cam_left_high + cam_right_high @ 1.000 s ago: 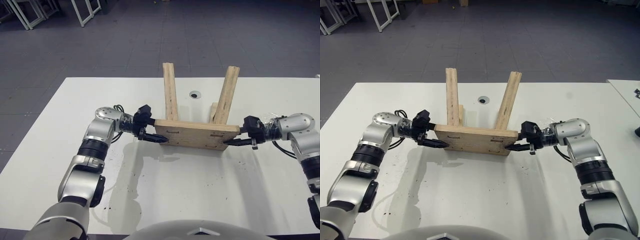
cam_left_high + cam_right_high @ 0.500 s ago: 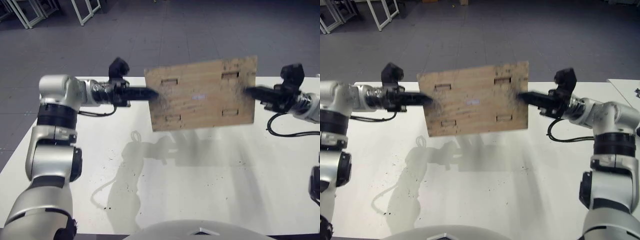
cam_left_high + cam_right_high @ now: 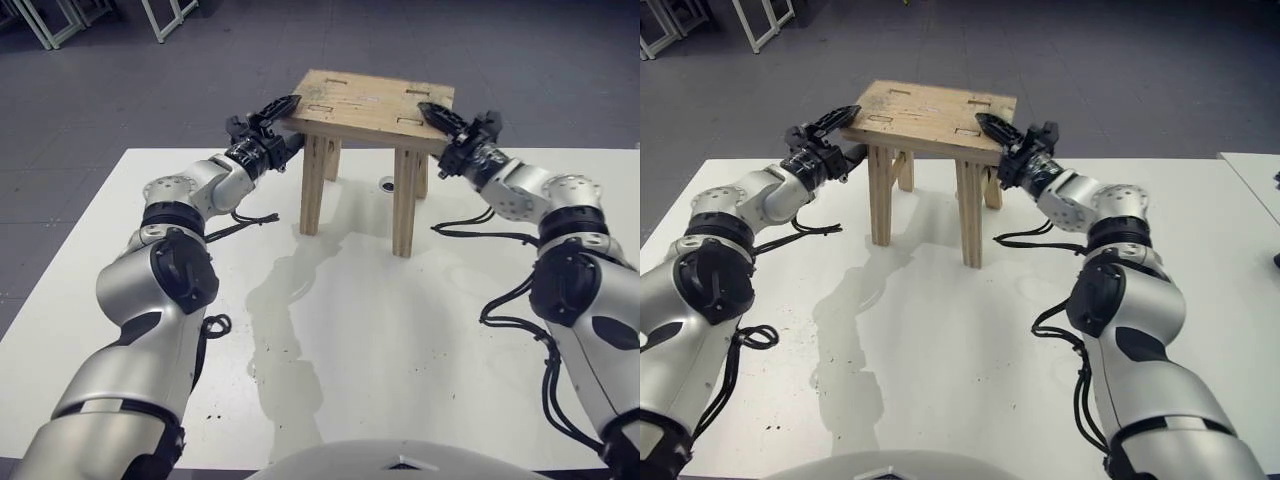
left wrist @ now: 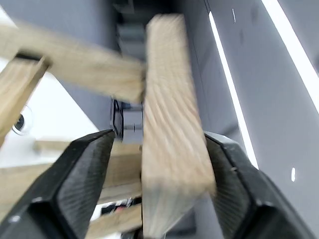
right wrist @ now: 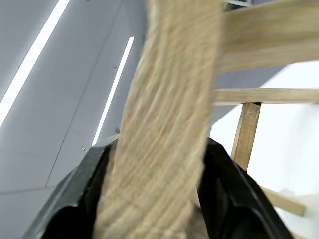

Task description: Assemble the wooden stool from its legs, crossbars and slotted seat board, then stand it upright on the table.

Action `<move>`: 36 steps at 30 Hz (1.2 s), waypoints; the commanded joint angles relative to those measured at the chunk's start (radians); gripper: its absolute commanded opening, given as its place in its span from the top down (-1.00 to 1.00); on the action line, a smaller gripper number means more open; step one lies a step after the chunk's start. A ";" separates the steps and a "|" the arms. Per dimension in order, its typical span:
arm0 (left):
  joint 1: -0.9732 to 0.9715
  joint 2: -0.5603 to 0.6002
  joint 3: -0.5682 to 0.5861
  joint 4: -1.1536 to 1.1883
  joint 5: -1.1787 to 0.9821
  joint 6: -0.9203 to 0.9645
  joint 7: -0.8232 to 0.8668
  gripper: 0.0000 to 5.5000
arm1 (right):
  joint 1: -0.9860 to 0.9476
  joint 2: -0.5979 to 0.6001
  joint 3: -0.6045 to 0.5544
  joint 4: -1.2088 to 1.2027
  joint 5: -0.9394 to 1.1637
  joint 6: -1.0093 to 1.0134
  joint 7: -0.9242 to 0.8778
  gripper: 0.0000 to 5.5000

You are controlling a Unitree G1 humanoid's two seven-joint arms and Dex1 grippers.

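- The table (image 3: 420,400) lies below both of your grippers, and the stool (image 3: 362,150) is held just above it between them, seat up.
- The stool's two near legs (image 3: 404,205) drop from just inside each gripper and are still off the table.
- The seat board (image 3: 370,100) is the part you hold. Its long axis runs straight from one gripper to the other, so each gripper sits at a short end and neither arm is nearer than the other.
- Your left gripper (image 3: 288,118) is clamped on the board's left end. In the left wrist view its fingers (image 4: 75,194) sit one on each face of the board edge.
- Your right gripper (image 3: 432,125) grips the opposite end the same way, with its fingers (image 5: 79,199) on either side of the wood.
- The release probably depends on that axis. Once you spread the fingers, draw each gripper outward along it, away from the board, so neither one tips the stool.
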 commanded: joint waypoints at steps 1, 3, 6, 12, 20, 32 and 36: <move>-0.049 -0.089 0.091 0.010 -0.021 -0.003 0.177 -0.23 | -0.066 0.080 -0.109 0.076 0.020 -0.136 -0.126 -0.07; -0.043 -0.091 0.109 -0.009 -0.009 0.015 0.194 -0.23 | -0.081 0.083 -0.171 0.083 0.035 -0.199 -0.169 -0.07; -0.027 -0.074 0.121 -0.043 0.007 0.022 0.162 -0.23 | -0.096 0.069 -0.216 0.073 0.043 -0.206 -0.162 -0.07; 0.092 -0.099 0.118 -0.227 0.083 -0.222 0.058 -0.23 | -0.062 0.050 -0.282 0.021 0.036 -0.372 -0.180 -0.07; 0.567 -0.351 -0.189 -1.020 0.449 -0.630 0.052 -0.23 | 0.148 0.115 -0.228 -0.313 -0.029 -0.497 -0.304 -0.07; 1.072 -0.395 -0.705 -1.501 1.174 -0.992 0.126 -0.23 | 1.055 0.161 0.559 -1.428 -0.834 -0.831 -0.344 -0.07; 1.088 -0.404 -0.744 -1.505 1.219 -1.006 0.144 -0.23 | 1.067 0.191 0.560 -1.449 -0.877 -0.853 -0.386 -0.07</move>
